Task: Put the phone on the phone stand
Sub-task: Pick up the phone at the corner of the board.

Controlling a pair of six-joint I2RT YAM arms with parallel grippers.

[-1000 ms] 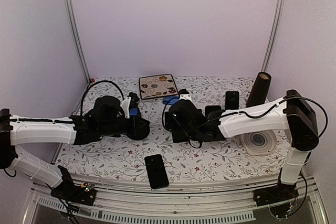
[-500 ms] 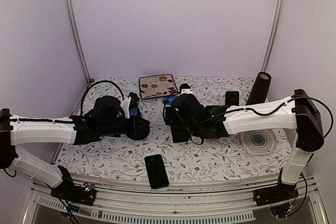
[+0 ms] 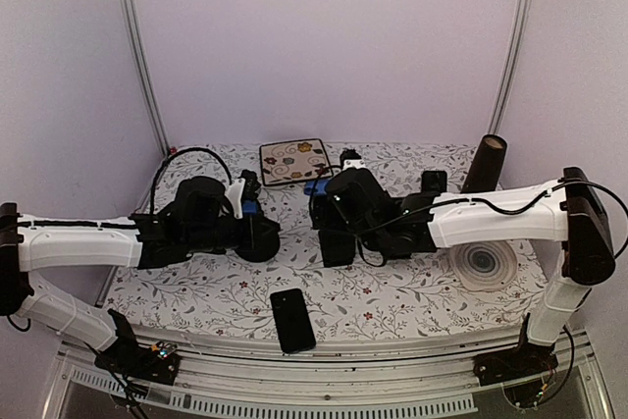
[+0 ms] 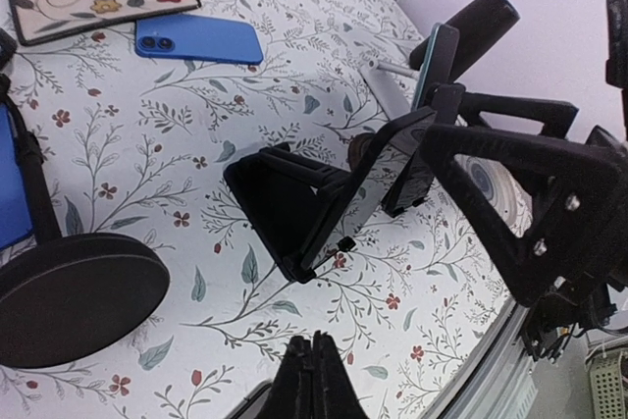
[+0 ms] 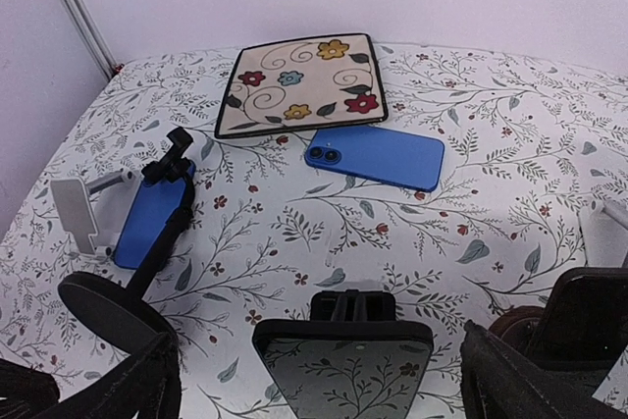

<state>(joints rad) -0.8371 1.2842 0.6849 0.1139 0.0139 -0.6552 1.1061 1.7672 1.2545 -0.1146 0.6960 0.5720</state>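
phone (image 5: 343, 372) | leaning on stand (image 5: 350, 304) | flanked by splayed right gripper (image 5: 329, 380)

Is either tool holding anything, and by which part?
Nothing is held. The right tool stands open astride the phone on the stand, clear of its edges; the left tool is shut empty.

The left arm (image 3: 78, 240) lies nearly level, stretching from its base at 8 o'clock toward the centre, with its black wrist section held low. The left gripper (image 4: 316, 385) has its jaws pressed flat together. The right arm (image 3: 500, 218) reaches in from 4 o'clock, elbow raised at the far right and forearm sloping gently down toward the centre. The right gripper (image 5: 319, 380) faces 12 o'clock with its jaws spread wide. The two grippers sit near each other but apart.
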